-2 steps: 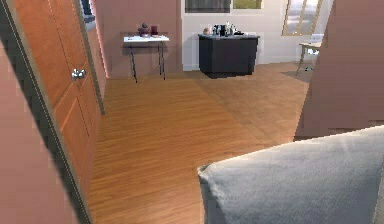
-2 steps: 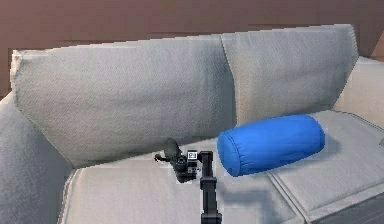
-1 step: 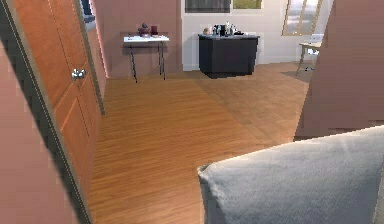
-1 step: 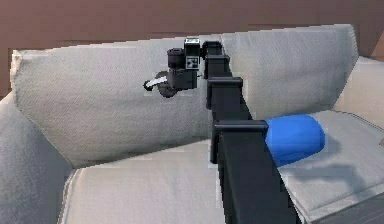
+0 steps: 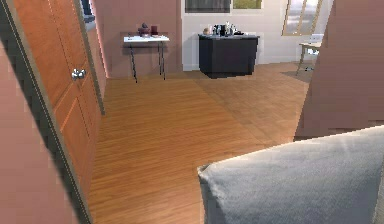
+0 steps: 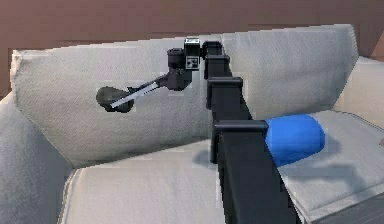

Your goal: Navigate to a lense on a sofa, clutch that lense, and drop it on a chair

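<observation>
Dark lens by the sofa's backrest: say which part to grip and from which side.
The lens looks a flat dark oval, wider than tall, so probably grip its top and bottom edges, coming from the arm side view's right, where the hand is.

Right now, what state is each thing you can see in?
door: closed.
arm: reached out over the sofa.
dark thing: at the fingers, in front of the backrest.
gripper: at the dark thing; cannot tell whether it holds it.
blue cushion: lying on the sofa seat.
</observation>
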Robot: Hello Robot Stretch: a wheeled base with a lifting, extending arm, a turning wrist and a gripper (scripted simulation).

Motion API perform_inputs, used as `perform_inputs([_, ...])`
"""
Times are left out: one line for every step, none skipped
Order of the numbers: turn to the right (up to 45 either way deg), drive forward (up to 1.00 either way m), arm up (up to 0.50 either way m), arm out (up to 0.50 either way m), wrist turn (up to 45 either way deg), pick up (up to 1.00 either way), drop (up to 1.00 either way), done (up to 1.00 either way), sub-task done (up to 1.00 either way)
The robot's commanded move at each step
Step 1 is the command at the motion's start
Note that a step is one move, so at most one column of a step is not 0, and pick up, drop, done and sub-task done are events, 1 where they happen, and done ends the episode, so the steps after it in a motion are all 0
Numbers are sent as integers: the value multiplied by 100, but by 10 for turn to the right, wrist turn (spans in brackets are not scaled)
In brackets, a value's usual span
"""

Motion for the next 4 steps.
perform_inputs([0,0,0,0,-450,0,0,0,0])
perform_inputs([0,0,0,0,-180,0,0,0,0])
perform_inputs([0,0,0,-36,0,0,0,0,0])
perform_inputs([-300,0,0,0,0,0,0,0,0])
